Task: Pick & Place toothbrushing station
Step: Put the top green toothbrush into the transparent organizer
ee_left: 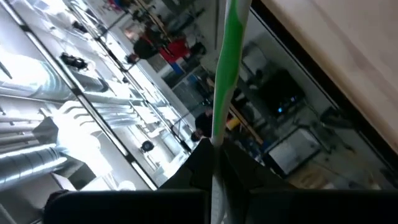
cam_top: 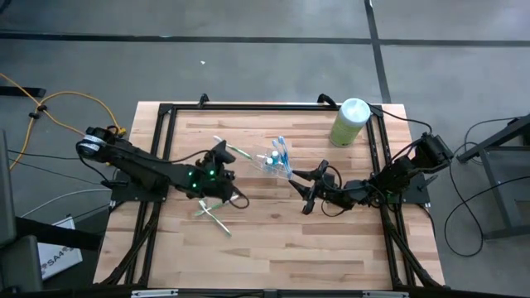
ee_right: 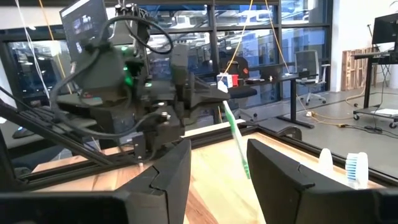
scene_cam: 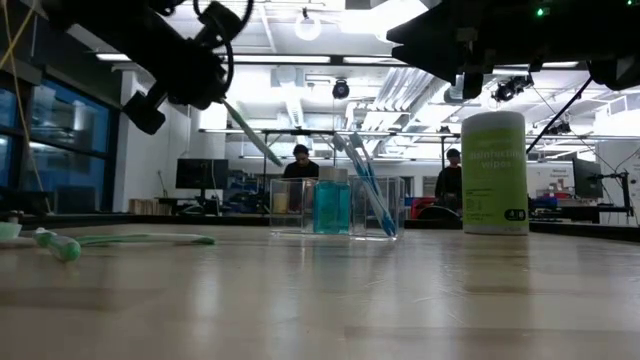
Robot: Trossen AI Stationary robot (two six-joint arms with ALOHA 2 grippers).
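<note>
A small clear cup (cam_top: 270, 164) (scene_cam: 335, 207) stands mid-table with blue-white toothbrushes (scene_cam: 372, 195) leaning in it. Left of it, above the table, my left gripper (cam_top: 225, 159) (ee_left: 214, 165) is shut on a green-white toothbrush (scene_cam: 255, 135) (ee_right: 236, 140). Two more green-white toothbrushes lie crossed on the wood near the left arm. My right gripper (cam_top: 305, 189) (ee_right: 217, 177) hovers open just right of the cup, nothing between its fingers. A blue-white brush head (ee_right: 356, 168) and the white back of another show in the right wrist view. My left gripper pinches the toothbrush between its two fingers at the white stretch near one end (ee_left: 215, 186). The green length (ee_left: 227, 74) sticks out past the fingertips. The brush is lifted clear of the table and slants down toward the cup in the low view.
A tall pale green canister with a white top (cam_top: 349, 122) (scene_cam: 494, 172) stands at the table's far right. A black frame (cam_top: 170, 108) edges the wooden top. People stand in the room beyond the table (scene_cam: 300, 158).
</note>
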